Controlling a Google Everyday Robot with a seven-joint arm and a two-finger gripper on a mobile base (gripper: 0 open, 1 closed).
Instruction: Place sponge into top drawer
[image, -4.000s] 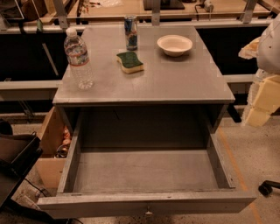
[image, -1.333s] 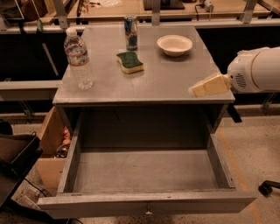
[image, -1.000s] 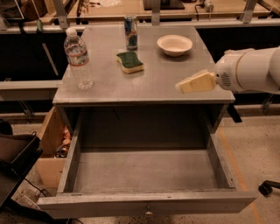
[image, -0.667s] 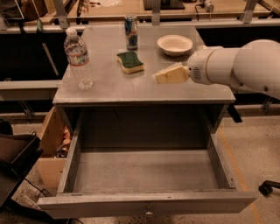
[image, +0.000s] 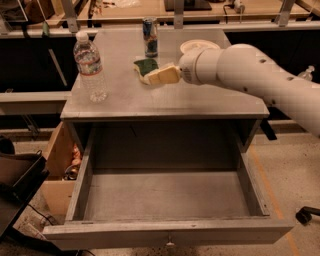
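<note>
The gripper (image: 159, 76) hangs low over the cabinet top against the sponge (image: 145, 65) — whether it grips cannot be told — with a can (image: 150, 37) behind, a water bottle (image: 90, 67) left, and the top drawer (image: 170, 233) open below.

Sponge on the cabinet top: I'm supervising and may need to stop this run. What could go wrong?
1. The gripper sits at the near edge of the sponge and could shove it into the can behind rather than grasp it.
2. The arm crosses in front of the bowl and might knock it.
3. A weak hold could drop the sponge before the open top drawer.
</note>
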